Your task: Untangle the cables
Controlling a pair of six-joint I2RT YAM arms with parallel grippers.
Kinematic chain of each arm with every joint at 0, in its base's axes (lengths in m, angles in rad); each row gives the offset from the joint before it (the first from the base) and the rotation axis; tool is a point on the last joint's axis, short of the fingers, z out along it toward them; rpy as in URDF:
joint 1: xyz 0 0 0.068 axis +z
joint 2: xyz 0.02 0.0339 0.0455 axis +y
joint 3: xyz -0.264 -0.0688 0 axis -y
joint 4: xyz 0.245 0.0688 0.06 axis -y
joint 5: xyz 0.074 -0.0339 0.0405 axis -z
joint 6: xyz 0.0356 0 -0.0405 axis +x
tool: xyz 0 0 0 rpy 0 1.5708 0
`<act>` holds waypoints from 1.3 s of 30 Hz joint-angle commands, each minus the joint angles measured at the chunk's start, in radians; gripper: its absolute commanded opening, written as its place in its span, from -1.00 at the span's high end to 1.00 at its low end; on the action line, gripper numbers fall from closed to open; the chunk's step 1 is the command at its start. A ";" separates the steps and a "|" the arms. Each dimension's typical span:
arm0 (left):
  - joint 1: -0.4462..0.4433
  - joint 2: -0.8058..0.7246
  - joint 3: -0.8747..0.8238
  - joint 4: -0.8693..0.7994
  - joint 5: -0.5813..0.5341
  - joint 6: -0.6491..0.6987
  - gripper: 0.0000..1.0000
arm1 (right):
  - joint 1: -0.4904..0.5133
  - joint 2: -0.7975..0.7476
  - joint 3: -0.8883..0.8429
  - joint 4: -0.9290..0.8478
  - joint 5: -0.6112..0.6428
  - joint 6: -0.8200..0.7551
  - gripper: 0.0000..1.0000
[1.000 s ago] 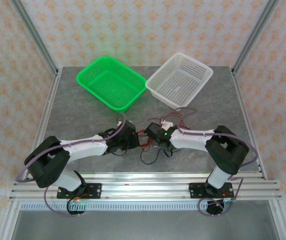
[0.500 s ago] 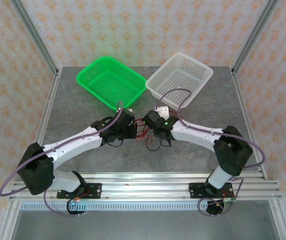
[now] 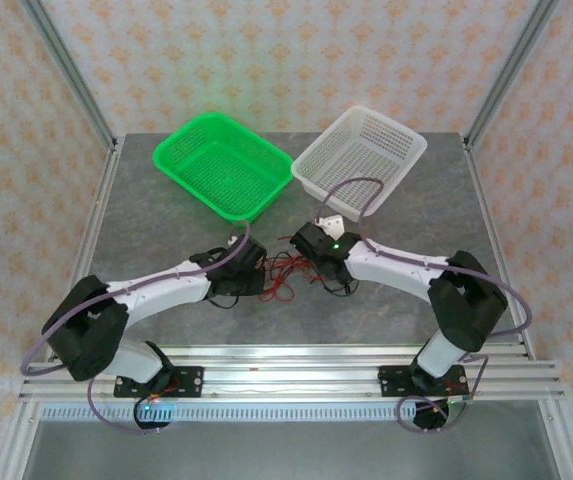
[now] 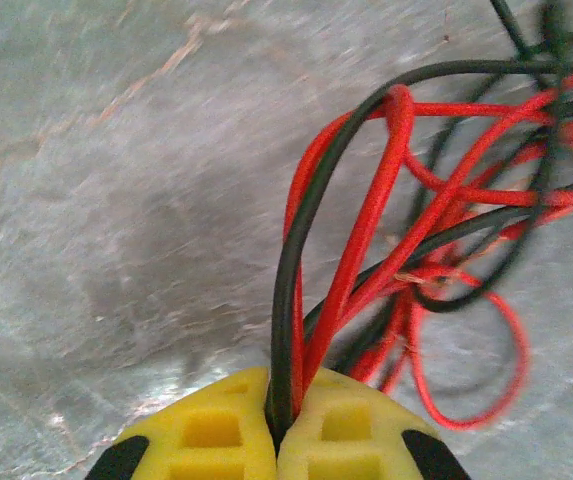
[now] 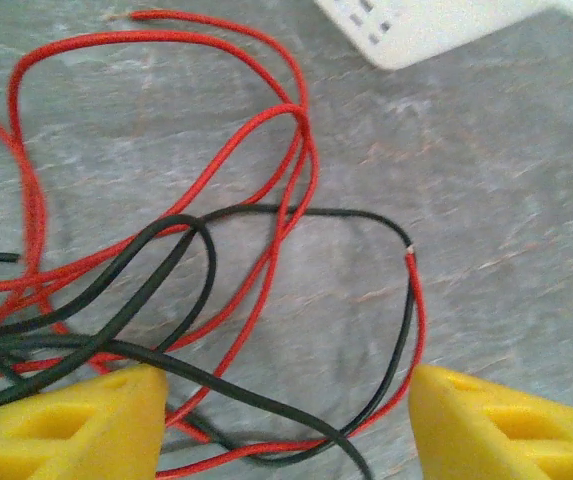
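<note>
The cables (image 3: 284,270), a red and black tangle, lie on the counter (image 3: 386,325) near its middle. The left tool (image 4: 284,415), at the tangle's 9 o'clock, is pinched tight on red and black strands. The right tool (image 5: 286,400), at 3 o'clock, stands wide, with loose loops lying between its fingers.

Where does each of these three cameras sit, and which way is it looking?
Top external: above and behind the arms, facing down at the table; both arms show.
Left wrist: on the left arm, looking along the shut left claw pinching the cables.
Right wrist: on the right arm, looking down past the open right claw.
Shared: all three see the cables.
</note>
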 commanded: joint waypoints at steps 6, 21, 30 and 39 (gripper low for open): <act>0.050 0.056 -0.055 0.042 -0.061 -0.042 0.91 | -0.005 -0.139 -0.069 0.017 -0.072 0.206 -0.33; 0.056 -0.160 0.098 -0.154 -0.134 -0.045 -0.19 | 0.008 -0.270 -0.021 0.017 -0.279 0.178 -0.50; -0.006 -0.259 0.004 -0.011 0.034 -0.134 0.79 | 0.046 -0.114 0.021 0.186 -0.464 0.221 0.59; -0.078 -0.060 -0.066 0.223 0.044 -0.229 1.00 | 0.045 0.117 0.059 0.270 -0.487 0.246 0.95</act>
